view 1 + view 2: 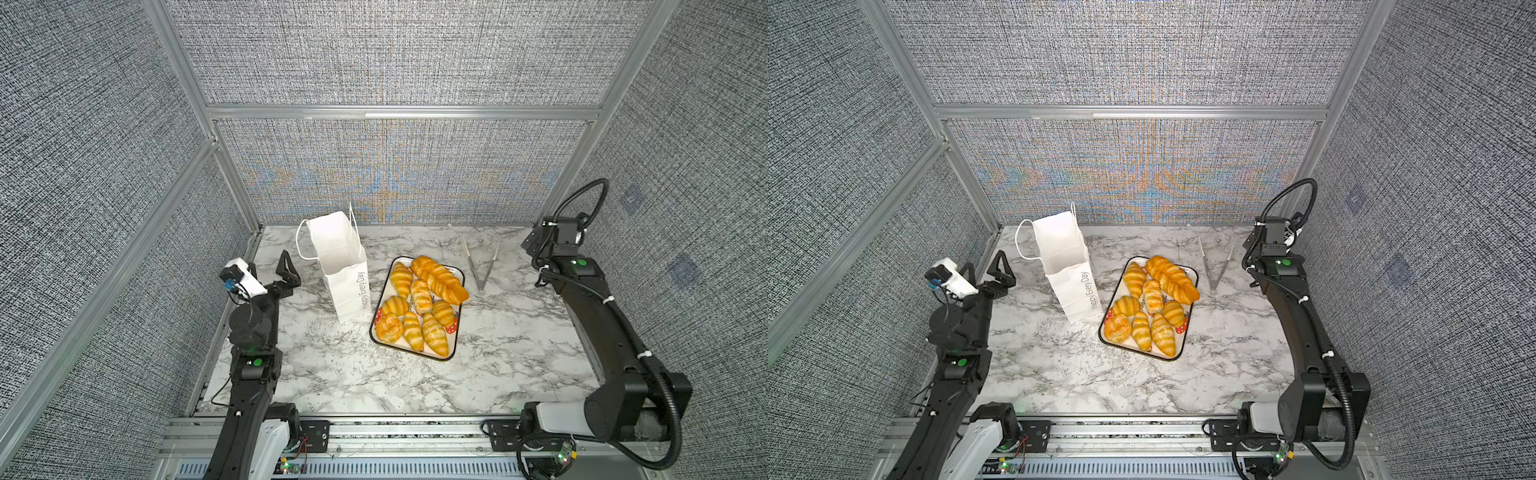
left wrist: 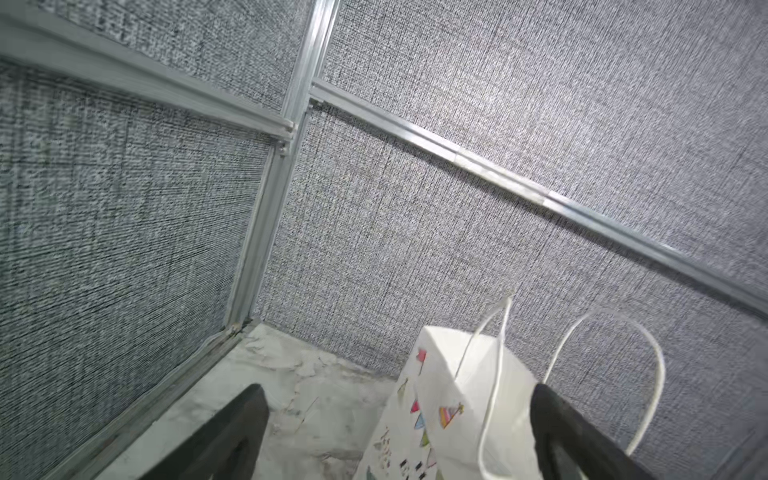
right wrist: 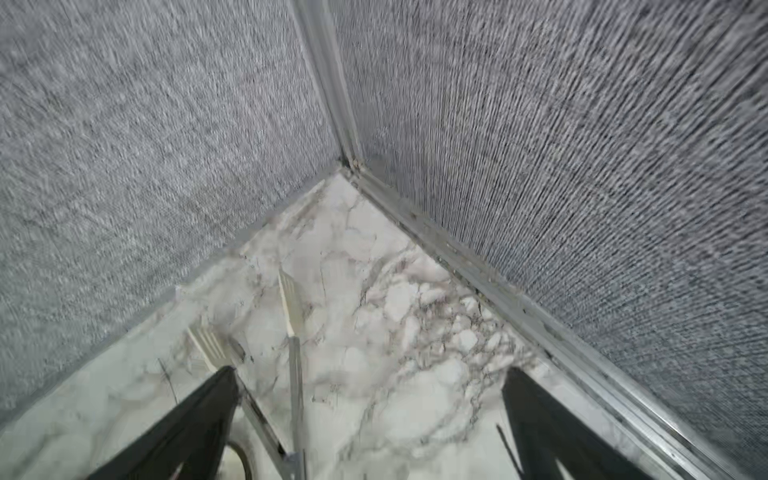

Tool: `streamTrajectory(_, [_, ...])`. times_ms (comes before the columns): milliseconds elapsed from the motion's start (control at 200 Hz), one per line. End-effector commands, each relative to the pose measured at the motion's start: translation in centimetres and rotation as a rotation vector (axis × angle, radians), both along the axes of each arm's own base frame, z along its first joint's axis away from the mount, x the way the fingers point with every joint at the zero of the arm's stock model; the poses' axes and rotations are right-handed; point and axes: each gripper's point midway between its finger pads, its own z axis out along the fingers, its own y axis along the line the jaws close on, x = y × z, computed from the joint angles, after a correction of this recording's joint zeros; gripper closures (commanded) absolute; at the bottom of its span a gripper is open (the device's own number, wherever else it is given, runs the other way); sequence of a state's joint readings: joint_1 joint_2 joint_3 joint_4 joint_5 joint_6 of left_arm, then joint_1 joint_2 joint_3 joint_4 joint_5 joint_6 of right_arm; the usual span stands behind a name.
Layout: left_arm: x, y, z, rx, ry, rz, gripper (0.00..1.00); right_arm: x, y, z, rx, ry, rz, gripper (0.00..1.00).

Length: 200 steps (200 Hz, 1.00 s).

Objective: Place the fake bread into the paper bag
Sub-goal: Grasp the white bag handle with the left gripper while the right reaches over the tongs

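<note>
The marble-patterned desk (image 1: 332, 374) carries, nearest the robot's base and about mid-desk, a strawberry-printed tray (image 1: 392, 345). All the fake bread (image 1: 419, 297) lies on it: striped croissants, a round swirl at the tray's 7 o'clock corner and a braided loaf (image 1: 440, 278) along its far side.

Just beside the tray, at its 10 o'clock, the paper bag (image 1: 345, 270) stands upright with its mouth open and its lettering facing the tray.

The left end effector (image 1: 984, 272) is raised at the desk's left edge, its 2 fingers spread wide and empty. The bag is at its 3 o'clock, and the bread is beyond that at 4 o'clock, well apart.

Farther back, metal tongs (image 1: 480, 266) lie flat, with the V opening toward 12 o'clock.

The right end effector (image 3: 370, 370) hangs near the far right corner, released and empty. The tongs are close at its 9 o'clock, and the bread is well apart at 8 o'clock.
</note>
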<state>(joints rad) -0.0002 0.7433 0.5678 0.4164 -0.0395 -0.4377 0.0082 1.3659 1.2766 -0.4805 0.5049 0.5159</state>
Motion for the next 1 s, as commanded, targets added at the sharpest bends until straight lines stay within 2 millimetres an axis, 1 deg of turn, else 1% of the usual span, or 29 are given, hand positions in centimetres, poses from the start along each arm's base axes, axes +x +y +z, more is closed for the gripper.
streamTrajectory(0, [1.2,-1.6,-0.4,-0.01,0.147,-0.094,0.01,0.2,2.1,-1.3,0.034,0.068,0.145,0.01])
streamTrajectory(35, [1.4,-2.0,1.0,0.008,0.146,-0.114,0.01,0.5,2.6,-1.2,0.044,0.072,0.171,0.01])
streamTrajectory(135, [2.2,-3.2,3.9,0.065,0.161,-0.185,0.01,1.6,3.7,-1.2,0.063,0.104,0.24,0.01])
streamTrajectory(170, [2.4,-3.8,4.7,0.081,0.164,-0.215,0.01,1.9,3.9,-1.4,0.066,0.122,0.255,0.01])
streamTrajectory(230, [3.3,-4.4,5.3,0.098,0.189,-0.254,0.01,2.5,4.0,-1.6,0.068,0.154,0.267,0.01])
streamTrajectory(290, [4.3,-5.1,4.7,0.103,0.232,-0.297,0.01,2.9,4.3,-2.1,0.076,0.188,0.281,0.01])
streamTrajectory(375, [5.3,-6.3,3.1,0.109,0.315,-0.377,0.02,3.2,4.6,-3.0,0.092,0.239,0.294,0.01])
streamTrajectory(400, [5.4,-6.8,2.7,0.11,0.331,-0.406,0.05,3.2,4.7,-3.2,0.099,0.25,0.297,0.01])
streamTrajectory(450, [5.6,-7.6,1.7,0.112,0.364,-0.461,0.14,3.3,4.8,-3.6,0.107,0.261,0.305,0.01])
streamTrajectory(485, [5.6,-8.0,1.1,0.105,0.387,-0.488,0.19,3.4,5.0,-4.0,0.113,0.267,0.312,0.01])
streamTrajectory(575, [5.4,-8.6,0.3,0.094,0.421,-0.529,0.21,3.5,5.2,-4.7,0.121,0.271,0.325,0.01])
streamTrajectory(700, [5.1,-7.9,-0.1,0.126,0.43,-0.486,0.24,3.9,5.8,-5.6,0.141,0.281,0.35,0.01])
streamTrajectory(810, [5.1,-7.3,-1.1,0.142,0.46,-0.453,0.32,4.0,6.0,-6.5,0.153,0.31,0.358,0.01])
streamTrajectory(945, [5.0,-7.1,-2.2,0.152,0.466,-0.44,0.48,3.9,6.0,-7.3,0.162,0.341,0.357,0.01])
streamTrajectory(995, [5.0,-7.0,-2.4,0.157,0.466,-0.433,0.55,3.9,6.0,-7.4,0.162,0.343,0.356,0.01])
